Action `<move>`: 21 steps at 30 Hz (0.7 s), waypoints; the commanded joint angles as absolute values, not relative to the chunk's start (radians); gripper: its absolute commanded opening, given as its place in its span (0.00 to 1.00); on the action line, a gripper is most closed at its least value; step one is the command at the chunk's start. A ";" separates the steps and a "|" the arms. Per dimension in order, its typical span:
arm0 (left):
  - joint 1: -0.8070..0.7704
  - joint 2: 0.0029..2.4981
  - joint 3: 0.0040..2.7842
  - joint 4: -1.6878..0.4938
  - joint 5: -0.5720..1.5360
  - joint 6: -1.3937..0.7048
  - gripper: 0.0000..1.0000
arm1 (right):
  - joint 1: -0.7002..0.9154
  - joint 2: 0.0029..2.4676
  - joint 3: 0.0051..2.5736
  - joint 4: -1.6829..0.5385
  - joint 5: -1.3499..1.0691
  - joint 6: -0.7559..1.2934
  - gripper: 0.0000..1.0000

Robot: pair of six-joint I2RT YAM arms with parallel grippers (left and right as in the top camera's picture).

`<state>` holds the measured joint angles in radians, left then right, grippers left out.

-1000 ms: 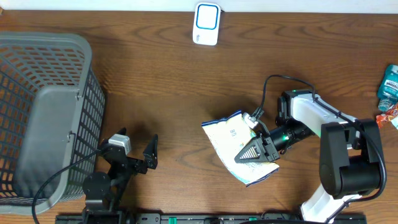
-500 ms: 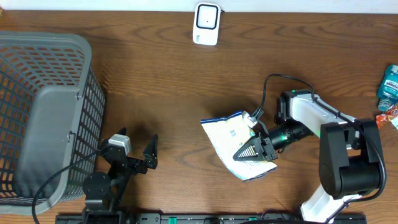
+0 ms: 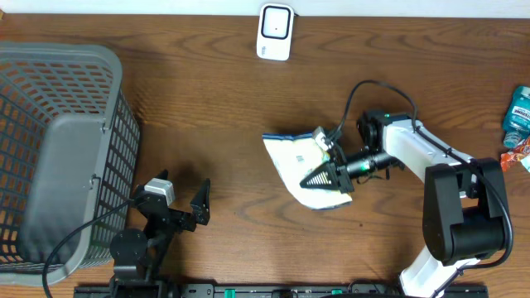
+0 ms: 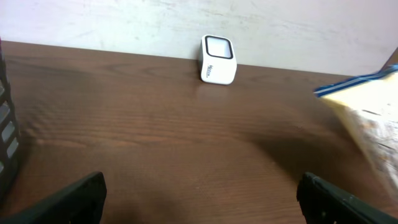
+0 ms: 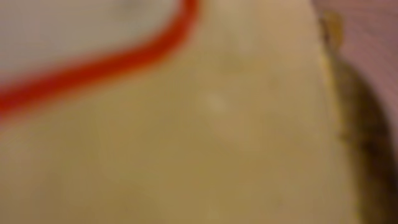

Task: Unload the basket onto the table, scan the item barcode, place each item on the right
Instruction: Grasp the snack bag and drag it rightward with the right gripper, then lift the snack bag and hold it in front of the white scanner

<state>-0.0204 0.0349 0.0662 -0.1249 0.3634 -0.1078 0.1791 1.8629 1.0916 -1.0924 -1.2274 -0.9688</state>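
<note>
Right gripper (image 3: 328, 176) is clamped almost fully closed on the snack bag (image 3: 288, 159), pinching its right side. The bag is white with blue trim, tilted, over the middle of the table (image 3: 207, 108). Its print is too small to read from overhead. The right wrist view is all blur: a beige surface and a red curved line right up against the lens, no legible text. The scanner (image 3: 275, 31) is white with a black-edged window, at the far table edge, well apart from the bag; the dark word on its front is unreadable. Left gripper (image 3: 182, 192), near left, has its jaws spread wide and holds nothing, just right of the grey basket (image 3: 50, 74). A teal bottle (image 3: 517, 112) sits at the right edge, label unreadable, with a red wrapper (image 3: 515, 155) just nearer.
</note>
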 commanded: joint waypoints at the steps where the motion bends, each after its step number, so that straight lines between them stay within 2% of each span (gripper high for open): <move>1: -0.017 0.032 0.047 -0.147 0.366 -0.113 0.98 | 0.191 1.842 1.146 -1.086 -1.201 -0.781 0.01; 8: -0.017 0.032 0.047 -0.147 0.366 -0.113 0.98 | 0.191 1.840 1.291 -1.090 -1.172 -0.688 0.02; 16: -0.017 0.032 0.047 -0.147 0.366 -0.113 0.98 | 0.204 1.836 1.497 -1.087 -0.963 -0.479 0.01; 21: -0.017 0.032 0.047 -0.147 0.366 -0.113 0.98 | 0.231 1.836 1.585 -1.088 -0.937 -0.430 0.02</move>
